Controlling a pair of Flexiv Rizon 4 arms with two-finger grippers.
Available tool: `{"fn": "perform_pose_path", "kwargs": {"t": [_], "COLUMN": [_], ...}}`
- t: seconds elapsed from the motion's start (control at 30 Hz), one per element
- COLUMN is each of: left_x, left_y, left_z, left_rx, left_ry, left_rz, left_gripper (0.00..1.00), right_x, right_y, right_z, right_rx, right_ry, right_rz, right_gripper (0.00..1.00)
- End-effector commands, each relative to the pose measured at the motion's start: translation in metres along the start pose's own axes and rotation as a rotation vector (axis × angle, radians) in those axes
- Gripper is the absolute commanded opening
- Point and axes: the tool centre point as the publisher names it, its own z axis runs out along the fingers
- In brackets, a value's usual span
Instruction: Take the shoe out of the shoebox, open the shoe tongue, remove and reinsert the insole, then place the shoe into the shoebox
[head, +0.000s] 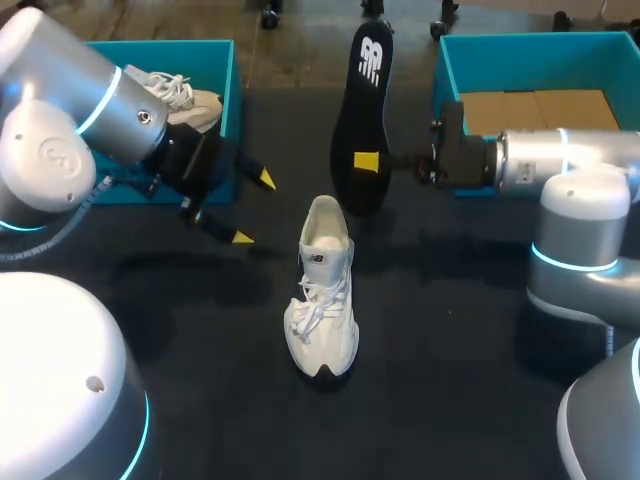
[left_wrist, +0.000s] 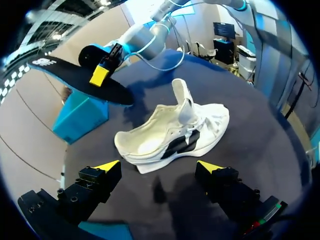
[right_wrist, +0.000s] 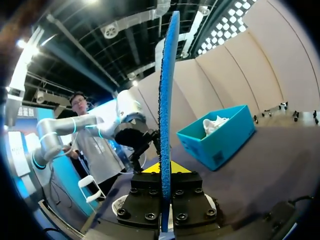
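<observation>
The white shoe (head: 322, 290) is stood upright near the middle of the table (head: 450, 400), toe toward the robot, with the tongue (left_wrist: 182, 97) raised. The black insole (head: 360, 120) is held off the table beyond the heel of the shoe. It is clamped on both faces by the fingers of the right gripper (head: 368, 162). The left gripper (head: 254, 208) is positioned beside the shoe, its fingers spread wide with nothing between them. The left shoebox (head: 225, 90), containing a second shoe (head: 185, 95), is located at the left rear. The right shoebox (head: 450, 70), containing cardboard (head: 540, 110), is located at the right rear.
</observation>
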Motion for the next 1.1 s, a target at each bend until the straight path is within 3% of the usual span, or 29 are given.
{"fn": "perform_pose_path", "kwargs": {"t": [0.03, 0.47, 1.1], "left_x": [0.000, 0.011, 0.016], "left_y": [0.003, 0.019, 0.022], "left_z": [0.007, 0.036, 0.042], "left_rx": [-0.012, -0.039, -0.027], "left_ry": [0.001, -0.001, -0.006], "left_rz": [-0.038, -0.178, -0.277], "left_gripper": [1.00, 1.00, 1.00], "right_x": [-0.010, -0.027, -0.021], "right_y": [-0.004, -0.005, -0.021], "right_z": [0.011, 0.029, 0.032], "right_rx": [-0.002, -0.003, -0.022], "right_ry": [0.009, 0.081, 0.091], "right_rz": [-0.013, -0.002, 0.017], "right_gripper": [0.00, 0.00, 0.00]}}
